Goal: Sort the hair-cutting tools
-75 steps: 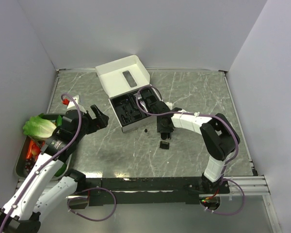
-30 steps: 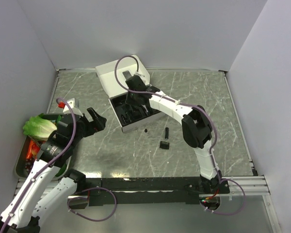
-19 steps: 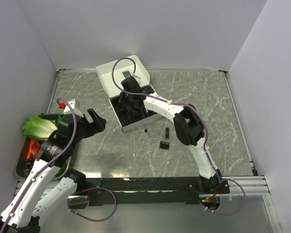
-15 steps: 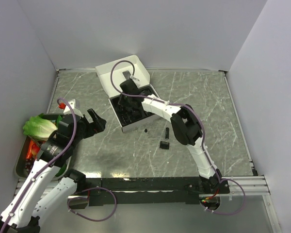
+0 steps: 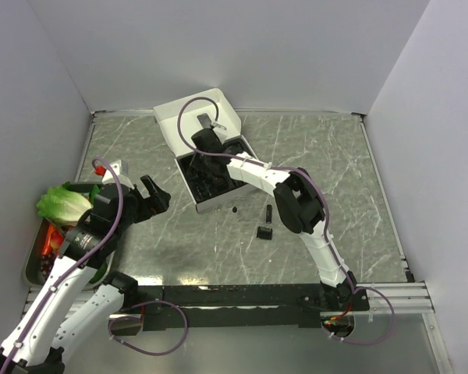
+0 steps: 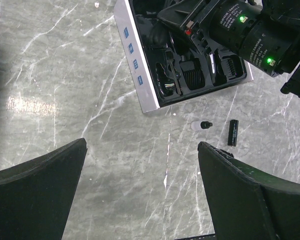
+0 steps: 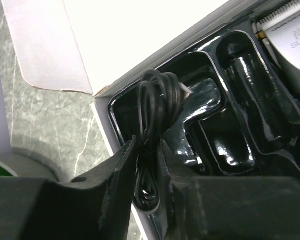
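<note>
Right fingers [image 7: 121, 175] straddling coiled cord [image 7: 152, 100] in corner pocket of box insert [image 7: 230, 150]; pinching or letting go, can't tell. Clipper [image 7: 295, 35] lying in insert. Left gripper [image 6: 141, 145] hanging wide open, empty. Black attachment [image 5: 264, 231] and short bar [image 6: 232, 132] lying loose on table [image 5: 335, 156], likely remaining work.

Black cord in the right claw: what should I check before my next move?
1. Grip on cord: ok. The black cord sits pinched in the right claw.
2. Cord over a pocket: ok. It hangs over the corner pocket of the box insert.
3. Cord seated in that pocket: cannot tell.
4. Clipper stowed: ok. The clipper lies in its slot.
5. Left claw clear: ok. The left claw is open above the table, away from the insert.
6. All pieces boxed: not ok. A black bar-shaped piece and a small white-and-black piece lie on the table.
</note>
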Controlling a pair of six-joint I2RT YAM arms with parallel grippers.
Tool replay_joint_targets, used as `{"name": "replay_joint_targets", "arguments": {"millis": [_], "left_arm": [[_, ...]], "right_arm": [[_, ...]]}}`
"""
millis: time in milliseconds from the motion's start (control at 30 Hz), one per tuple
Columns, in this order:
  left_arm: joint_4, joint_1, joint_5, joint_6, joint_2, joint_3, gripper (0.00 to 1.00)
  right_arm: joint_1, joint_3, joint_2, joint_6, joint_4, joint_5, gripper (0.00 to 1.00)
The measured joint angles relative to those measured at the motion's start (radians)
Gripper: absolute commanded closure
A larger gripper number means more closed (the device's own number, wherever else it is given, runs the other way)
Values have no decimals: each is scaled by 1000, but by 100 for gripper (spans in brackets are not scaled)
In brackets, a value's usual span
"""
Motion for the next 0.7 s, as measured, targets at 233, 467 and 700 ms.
{"name": "replay_joint_targets", "arguments": {"millis": [233, 467, 700], "left_arm": [[-8, 0, -2, 0, -5, 11, 1], [-25, 0, -14, 0, -13, 16, 1], [-31, 0, -27, 0, -27, 16, 1]], "right_arm": [[1, 2, 0, 12, -4, 14, 55], [4, -3, -12, -14, -5, 35, 53], [17, -251, -252, -127, -31, 115, 50]]}}
